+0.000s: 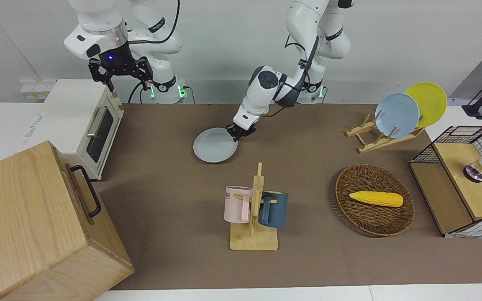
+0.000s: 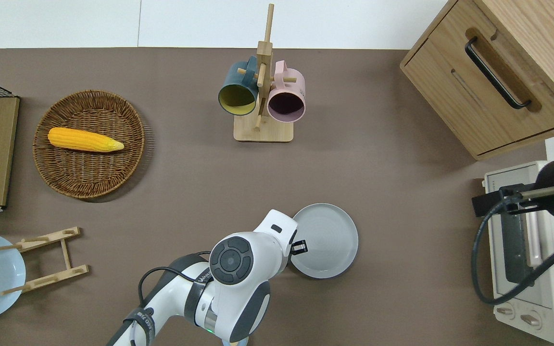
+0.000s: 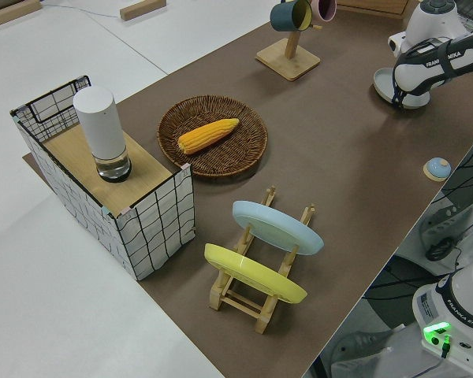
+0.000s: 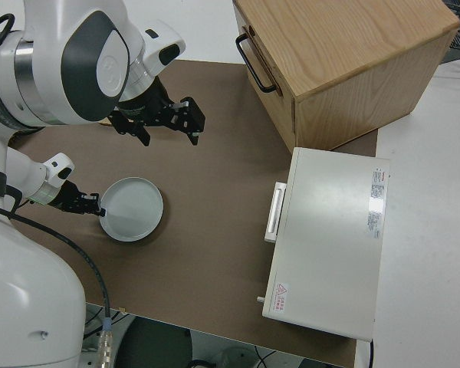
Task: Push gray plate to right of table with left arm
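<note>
- Gray plate (image 2: 327, 240) lies flat on the brown table (image 2: 402, 192), right way up with its hollow facing upward; being round, it has no long axis and points no particular way.
- It sits about midway along the table's length, nearer to the robots than the wooden mug rack (image 2: 262, 103) with its pink mug (image 2: 285, 98) and dark blue mug (image 2: 237, 93).
- Left gripper (image 2: 299, 246) is down at table level against the plate's rim, on the edge that faces the left arm's end of the table.
- Its fingers look close together with only a slight gap, and nothing shows pinched between them; from these views I cannot tell for certain whether they are fully pressed shut.
- In the overhead view one dark fingertip (image 2: 300, 247) reaches just over the rim onto the plate's inside; the front view shows the same contact at the rim (image 1: 237, 133).
- Seen from the jaws, the whole plate lies toward the right arm's end of the table, touching them and not held between them.
- Toward that same end, well apart from the plate, stand the white toaster oven (image 2: 532, 250) and the wooden drawer cabinet (image 2: 498, 72).
- Toward the opposite end from the jaws are the wicker basket (image 2: 113, 158) with an ear of corn (image 2: 84, 139), and the plate rack (image 1: 381, 136) carrying a sky-blue plate (image 1: 399, 115) and a yellow plate (image 1: 429, 102).
- Right gripper (image 1: 119, 75) is parked, its fingers spread apart and empty.
</note>
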Available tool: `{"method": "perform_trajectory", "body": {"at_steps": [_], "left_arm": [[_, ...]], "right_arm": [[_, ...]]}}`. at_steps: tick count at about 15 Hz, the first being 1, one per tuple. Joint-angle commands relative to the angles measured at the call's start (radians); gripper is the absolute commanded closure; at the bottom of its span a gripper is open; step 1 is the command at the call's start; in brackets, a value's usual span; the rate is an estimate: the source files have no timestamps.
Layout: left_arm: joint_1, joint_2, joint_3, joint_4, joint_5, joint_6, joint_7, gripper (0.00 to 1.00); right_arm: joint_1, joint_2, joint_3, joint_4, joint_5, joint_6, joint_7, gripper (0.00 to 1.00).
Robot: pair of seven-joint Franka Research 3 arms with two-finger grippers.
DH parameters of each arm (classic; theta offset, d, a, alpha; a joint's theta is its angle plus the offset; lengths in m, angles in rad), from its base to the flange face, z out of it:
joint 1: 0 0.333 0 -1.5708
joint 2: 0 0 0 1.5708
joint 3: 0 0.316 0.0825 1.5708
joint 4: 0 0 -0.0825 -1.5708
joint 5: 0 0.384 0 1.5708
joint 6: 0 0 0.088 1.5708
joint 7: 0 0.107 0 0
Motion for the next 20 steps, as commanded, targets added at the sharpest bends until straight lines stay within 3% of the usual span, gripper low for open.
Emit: {"method": "perform_trajectory", "body": {"at_steps": [1, 2, 3, 4, 8, 11, 14, 16, 20], "left_arm": [[-0.042, 0.04, 0.009, 0.017, -0.011, 0.063, -0.045, 1.0], [-0.042, 0.042, 0.009, 0.019, -0.011, 0.063, -0.045, 0.85], [-0.042, 0.043, 0.009, 0.028, -0.011, 0.063, -0.045, 0.26], [-0.042, 0.045, 0.009, 0.035, -0.011, 0.063, -0.045, 0.01], [-0.036, 0.031, 0.024, 0.032, 0.032, 0.048, -0.068, 0.0], [-0.008, -0.036, 0.068, 0.034, 0.142, -0.039, -0.056, 0.0], [0.073, -0.142, 0.111, 0.035, 0.171, -0.211, 0.115, 0.0], [0.151, -0.201, 0.116, 0.042, 0.174, -0.309, 0.221, 0.0], [0.259, -0.247, 0.128, 0.115, 0.255, -0.473, 0.287, 0.0]], "right_arm": [[-0.001, -0.01, 0.0, -0.004, 0.002, -0.004, -0.008, 0.005], [-0.001, -0.01, 0.0, -0.004, 0.002, -0.004, -0.008, 0.005], [-0.001, -0.01, 0.0, -0.004, 0.002, -0.004, -0.008, 0.005], [-0.001, -0.01, 0.0, -0.004, 0.002, -0.004, -0.008, 0.005], [-0.001, -0.01, 0.0, -0.004, 0.002, -0.006, -0.008, 0.005], [-0.003, -0.01, 0.0, -0.004, 0.0, -0.004, -0.008, 0.005], [-0.001, -0.01, 0.0, -0.004, 0.0, -0.004, -0.008, 0.005], [-0.001, -0.01, 0.0, -0.004, 0.002, -0.004, -0.008, 0.005], [-0.001, -0.01, 0.0, -0.004, 0.002, -0.004, -0.008, 0.005]]}}
